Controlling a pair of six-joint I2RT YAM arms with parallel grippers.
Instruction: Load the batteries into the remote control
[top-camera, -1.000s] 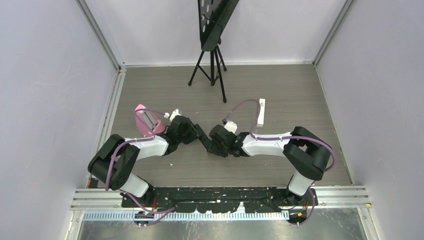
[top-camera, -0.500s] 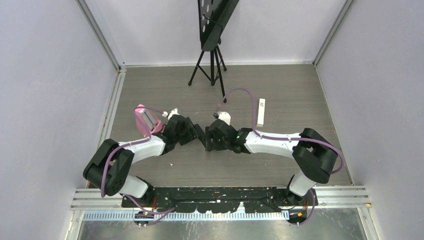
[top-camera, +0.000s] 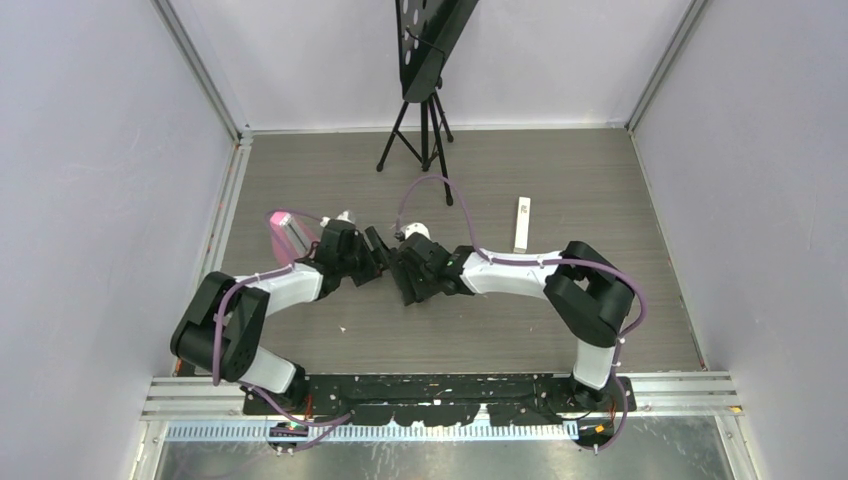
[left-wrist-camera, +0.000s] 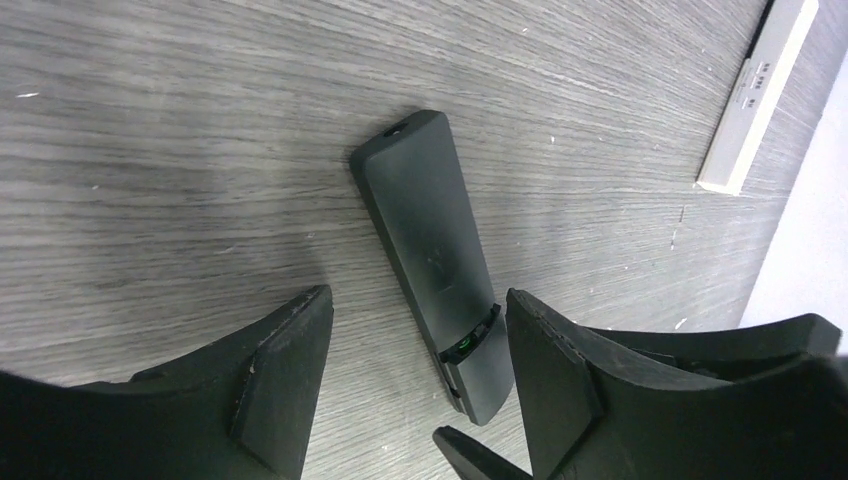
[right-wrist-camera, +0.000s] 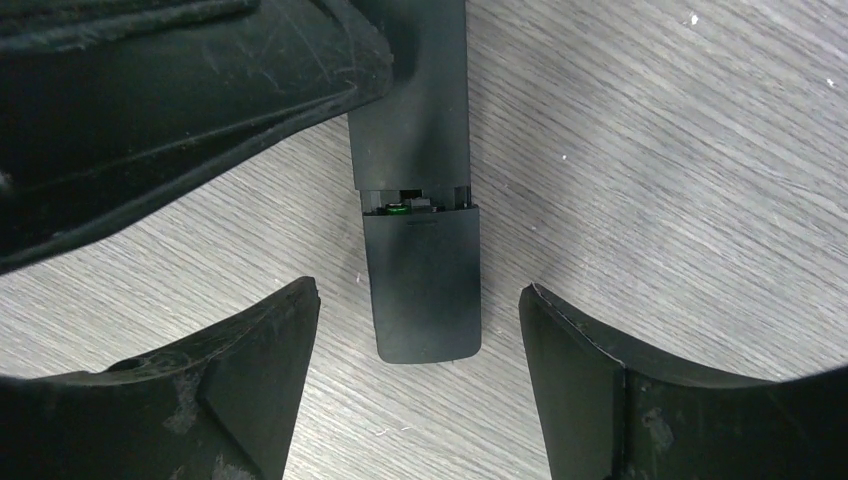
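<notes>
Tally: one remote control (left-wrist-camera: 430, 260), two hands, one white strip (left-wrist-camera: 760, 90), one pink item (top-camera: 285, 235), one tripod (top-camera: 425, 135). That remote lies flat on the grey wood-grain counter (left-wrist-camera: 150, 150), left of the middle, right between the two hands. It is slim and matte black, with its end cover (right-wrist-camera: 425, 320) slid a little off the body and a green speck showing in the gap. Left hand (left-wrist-camera: 418, 300) is open, a finger on either side of the remote, not clamped on it. Right hand (right-wrist-camera: 420, 292) is the same, spread wide about the cover end.
</notes>
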